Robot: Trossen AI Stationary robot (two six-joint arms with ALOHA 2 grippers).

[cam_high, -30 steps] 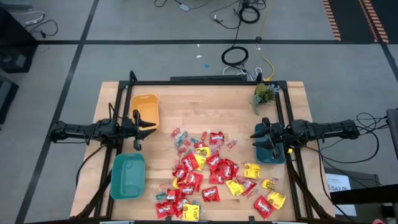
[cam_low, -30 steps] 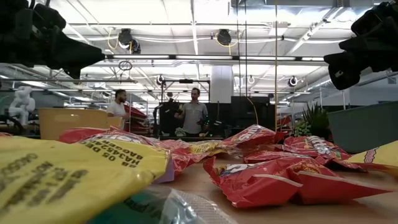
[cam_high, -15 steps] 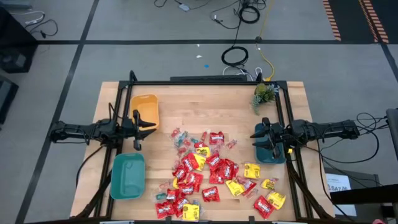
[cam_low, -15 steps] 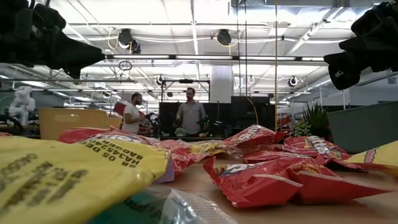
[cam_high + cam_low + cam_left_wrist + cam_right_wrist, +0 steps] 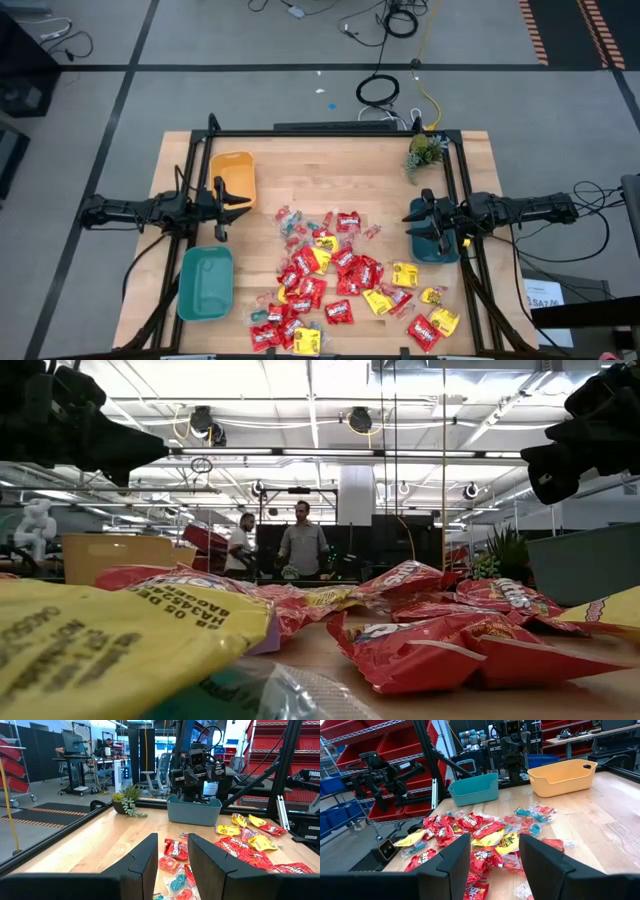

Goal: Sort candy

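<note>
- Left gripper [image 5: 222,206] hovers at the table's left edge between the two bins, fingers apart and holding nothing.
- Right gripper [image 5: 420,218] hangs at the right edge over a dark teal bin [image 5: 432,248], fingers parted, empty too.
- The candy [image 5: 340,280] lies scattered across the wooden table [image 5: 330,170], red and yellow packets toward the near edge, clear pink and teal pieces nearer the middle.
- Teal bin [image 5: 206,283] near left: nothing in it.
- Yellow bin [image 5: 232,176] beyond: bare inside.
- Small plant [image 5: 425,150] at the far right corner.

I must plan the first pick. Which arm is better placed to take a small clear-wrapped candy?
Probably the left. The left claw, open and empty, hangs close to the small clear-wrapped candies. The right claw, also open, hangs over a teal bin, farther from them.
</note>
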